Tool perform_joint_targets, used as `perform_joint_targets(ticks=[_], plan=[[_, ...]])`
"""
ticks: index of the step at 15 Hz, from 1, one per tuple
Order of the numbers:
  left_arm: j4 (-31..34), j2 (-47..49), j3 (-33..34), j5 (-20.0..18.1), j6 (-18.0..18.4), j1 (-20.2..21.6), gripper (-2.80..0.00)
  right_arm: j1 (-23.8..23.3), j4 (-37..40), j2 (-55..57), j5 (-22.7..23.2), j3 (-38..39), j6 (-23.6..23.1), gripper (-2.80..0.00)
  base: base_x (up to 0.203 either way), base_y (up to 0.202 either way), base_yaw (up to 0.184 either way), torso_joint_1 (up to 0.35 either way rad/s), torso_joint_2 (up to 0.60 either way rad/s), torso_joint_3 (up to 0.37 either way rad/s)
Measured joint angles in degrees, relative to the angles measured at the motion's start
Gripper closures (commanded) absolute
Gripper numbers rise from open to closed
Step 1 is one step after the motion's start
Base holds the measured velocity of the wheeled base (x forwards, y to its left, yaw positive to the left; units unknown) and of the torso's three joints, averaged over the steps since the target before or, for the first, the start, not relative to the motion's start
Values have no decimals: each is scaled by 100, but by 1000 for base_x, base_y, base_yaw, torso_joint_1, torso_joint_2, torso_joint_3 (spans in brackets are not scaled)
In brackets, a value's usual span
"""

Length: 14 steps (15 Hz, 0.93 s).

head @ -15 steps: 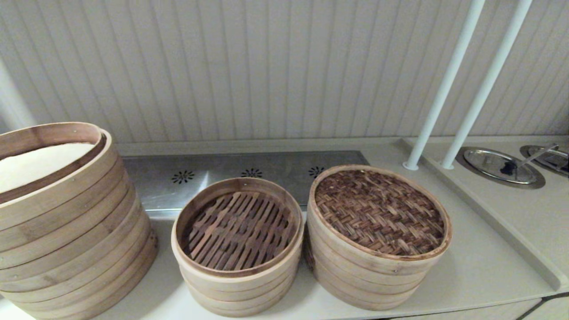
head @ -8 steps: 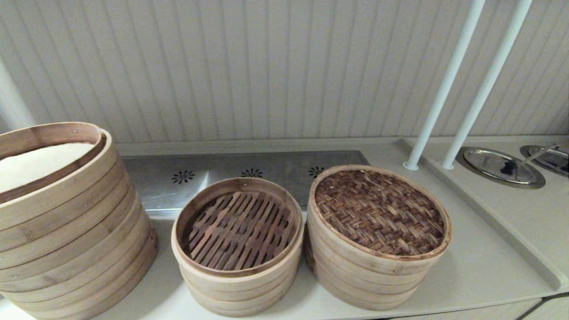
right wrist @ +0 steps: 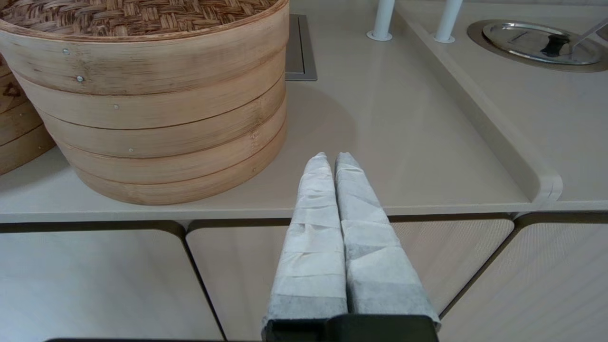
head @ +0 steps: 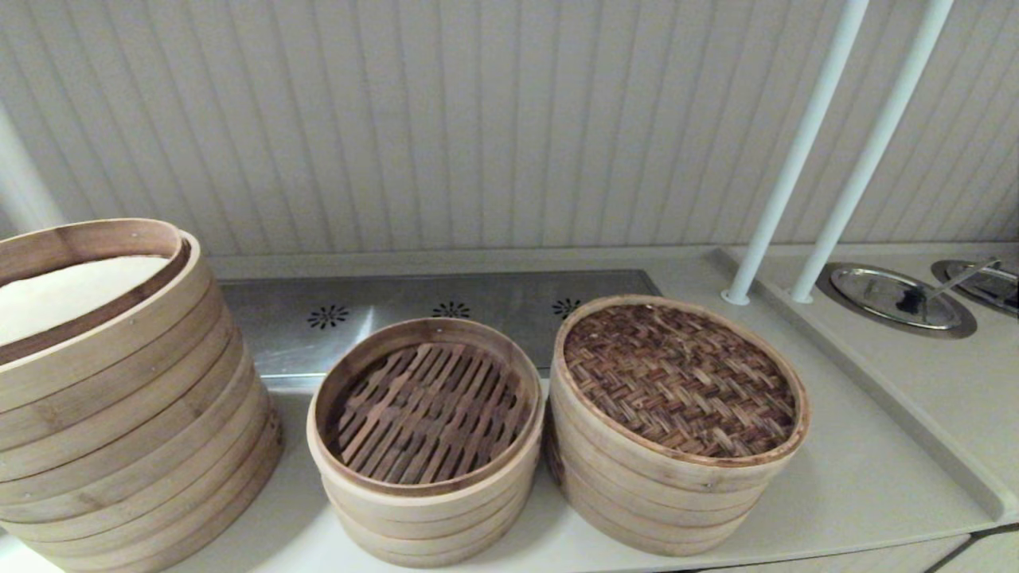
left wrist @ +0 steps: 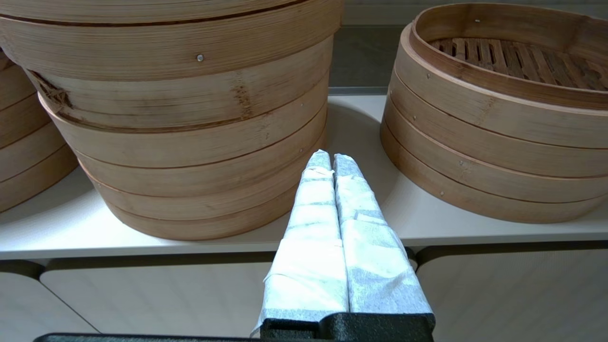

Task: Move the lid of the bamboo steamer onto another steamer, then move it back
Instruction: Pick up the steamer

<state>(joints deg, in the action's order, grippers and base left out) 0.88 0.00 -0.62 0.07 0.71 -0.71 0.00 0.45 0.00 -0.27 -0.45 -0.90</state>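
The bamboo steamer lid (head: 681, 378), brown woven herringbone with a pale rim, rests on a medium steamer of stacked pale bands (head: 661, 501) at the right; its inside is hidden, so no mesh liner shows. The lid's weave (right wrist: 133, 14) shows in the right wrist view too. My right gripper (right wrist: 332, 159) is shut and empty, low before the counter's front edge, right of that steamer. My left gripper (left wrist: 332, 159) is shut and empty, pointing at the gap between the large steamer (left wrist: 190, 142) and the slat-floored steamer (left wrist: 498, 118). Neither gripper shows in the head view.
An open steamer with a dark slat floor (head: 430, 517) stands in the middle, touching the lidded one. A much larger, taller steamer (head: 119, 414) with a white inside fills the left. Two white poles (head: 796, 159) and round metal covers (head: 896, 298) stand at the back right.
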Motion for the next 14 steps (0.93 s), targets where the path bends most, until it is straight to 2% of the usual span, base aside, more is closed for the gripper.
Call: perform_joint_targets(ticks=[6,14], plan=[[-2,0,0,0,-1,0,0,29,277,775,79,-1316,-30,0,0,0,0,0,0,0],[0,0,0,0,0,0,0,157,-309,3322,121,-2902,-61,0,0,0,0,0,0,0]])
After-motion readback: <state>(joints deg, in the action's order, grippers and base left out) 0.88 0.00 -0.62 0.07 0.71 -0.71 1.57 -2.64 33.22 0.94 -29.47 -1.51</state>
